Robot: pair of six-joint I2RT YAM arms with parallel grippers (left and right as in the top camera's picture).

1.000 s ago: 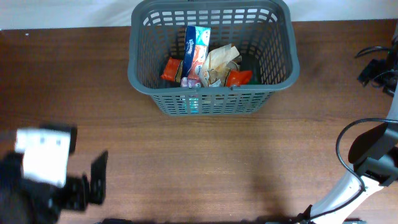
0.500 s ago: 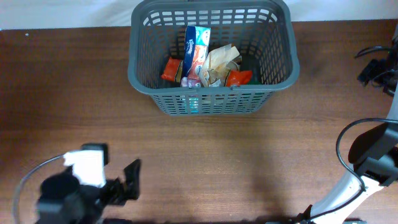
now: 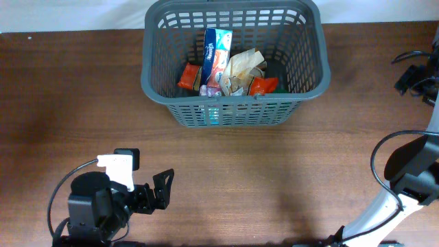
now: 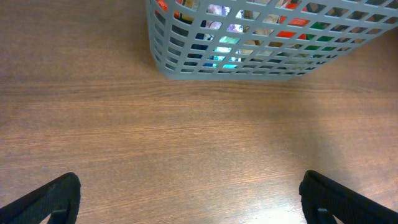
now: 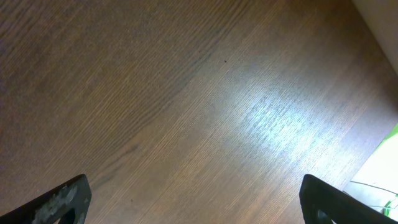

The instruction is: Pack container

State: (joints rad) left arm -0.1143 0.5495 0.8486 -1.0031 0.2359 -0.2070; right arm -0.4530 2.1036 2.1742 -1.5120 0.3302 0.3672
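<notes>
Several packets [image 3: 226, 75] heaped in one upright container [image 3: 233, 113] on the worktop [image 3: 274, 171].
Dark grey and lattice-sided, the container stands at the worktop's far edge, mouth up, long axis running left to right. It holds a blue-and-white tissue pack [image 3: 218, 46], two orange packets [image 3: 188, 75] and a beige wrapper [image 3: 245, 67]. Since a second ago the left gripper [image 4: 193, 199] has swung closer to the container's front-left corner, jaws spread wide and empty. The right gripper [image 5: 199, 202] is likewise wide apart over bare wood. Container and contents are unmoved.
</notes>
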